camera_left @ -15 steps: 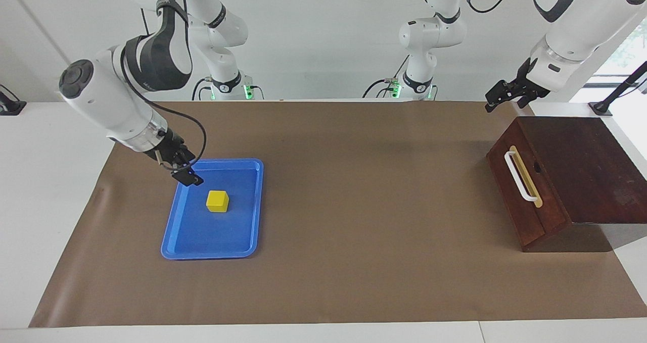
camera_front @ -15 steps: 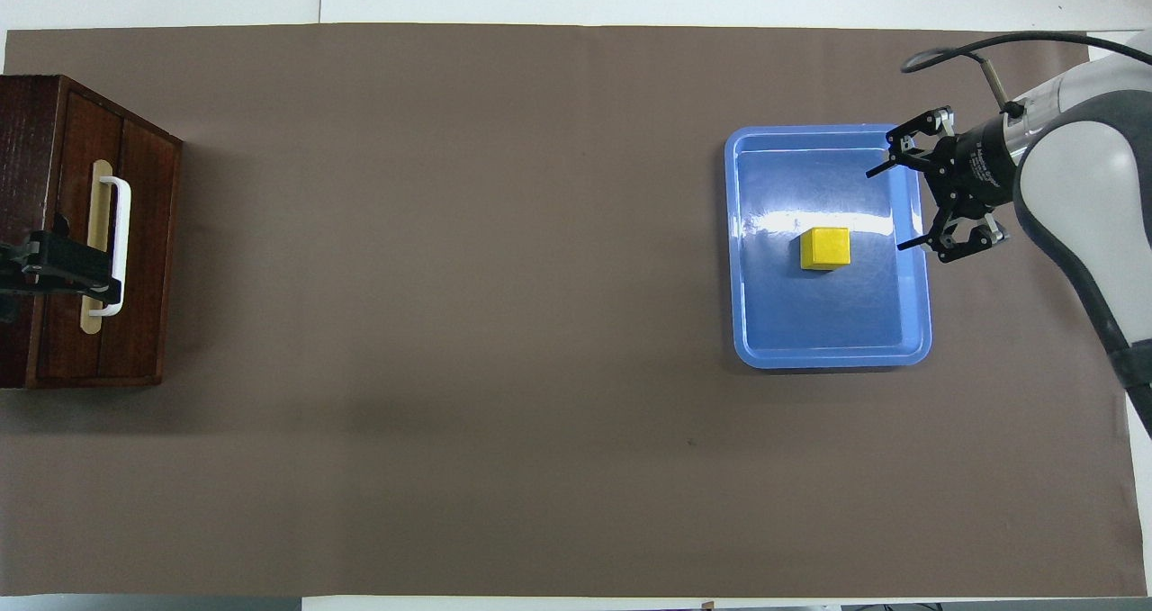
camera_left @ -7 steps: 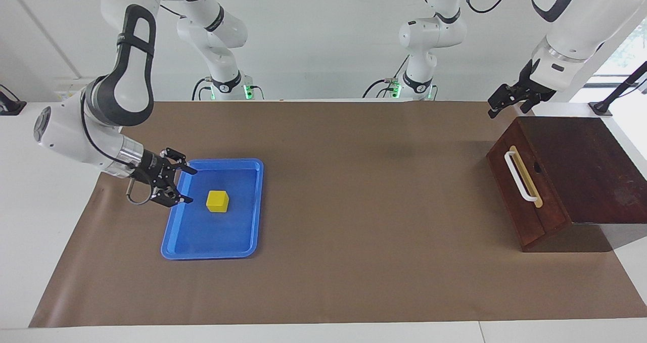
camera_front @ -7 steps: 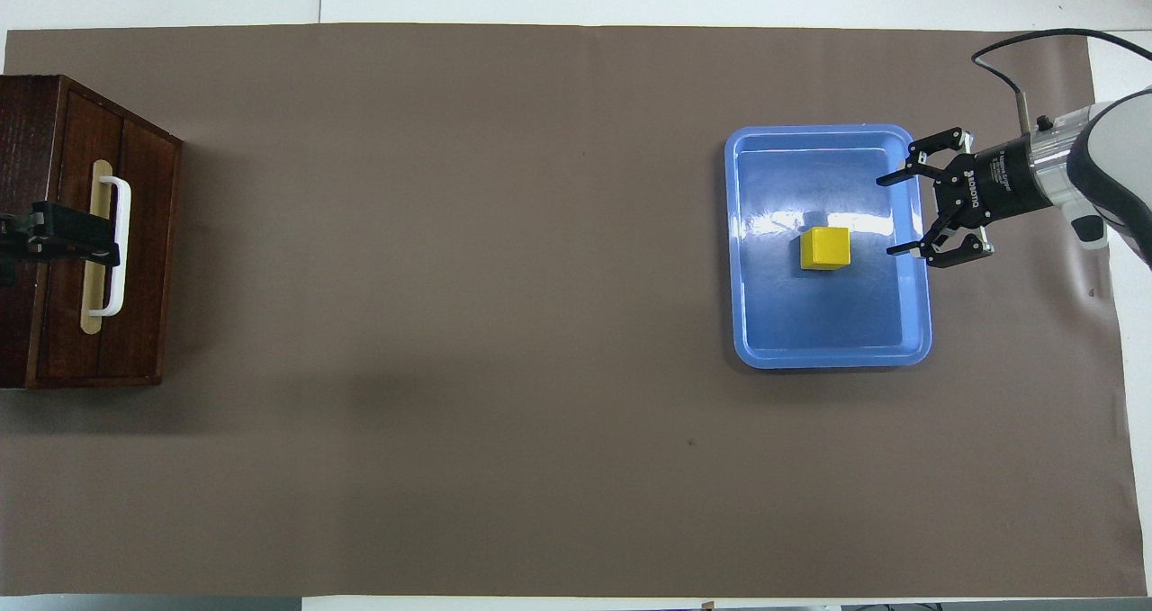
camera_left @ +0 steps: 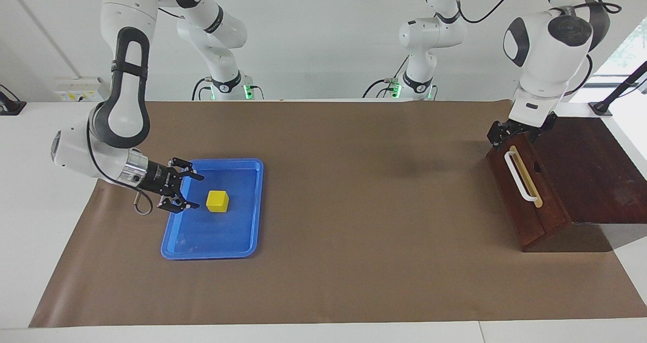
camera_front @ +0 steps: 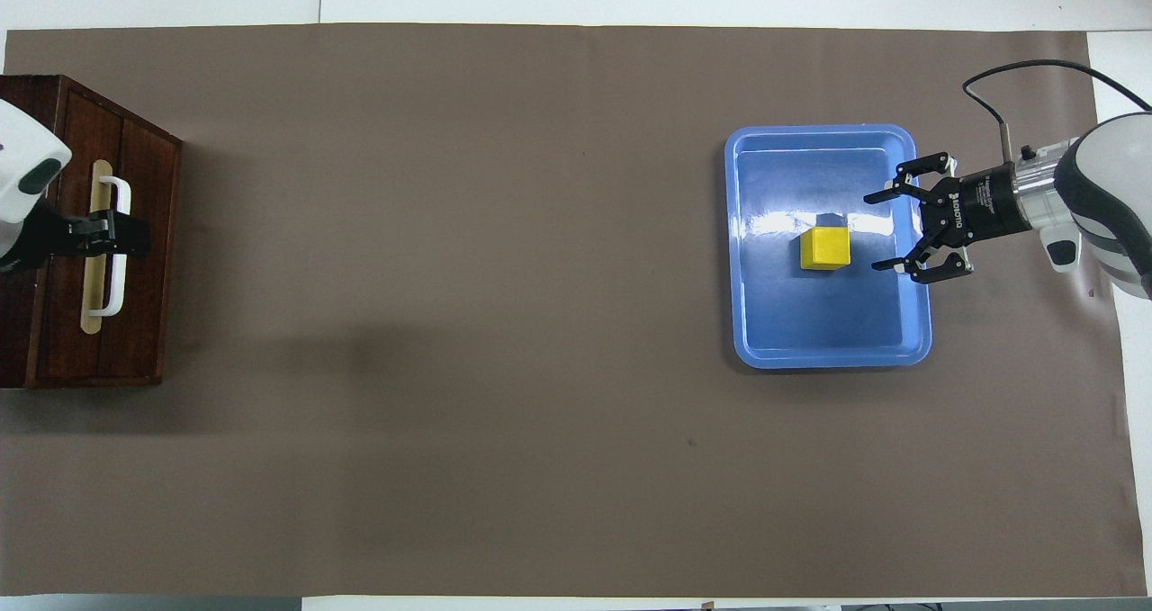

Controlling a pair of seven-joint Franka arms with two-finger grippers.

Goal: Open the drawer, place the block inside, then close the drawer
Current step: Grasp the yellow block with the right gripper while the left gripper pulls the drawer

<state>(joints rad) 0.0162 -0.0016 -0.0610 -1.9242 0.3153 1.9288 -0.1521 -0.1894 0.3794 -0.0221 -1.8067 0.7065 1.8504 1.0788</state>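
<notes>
Yellow block lies in blue tray, right tool spread beside it.

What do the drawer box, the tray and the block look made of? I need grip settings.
The drawer box looks like dark stained wood: grain and a dull sheen show; its white handle looks plastic or painted. The tray seems glossy blue plastic, with glare on its floor. The block is matte yellow; painted wood or plastic, hard to tell.
</notes>
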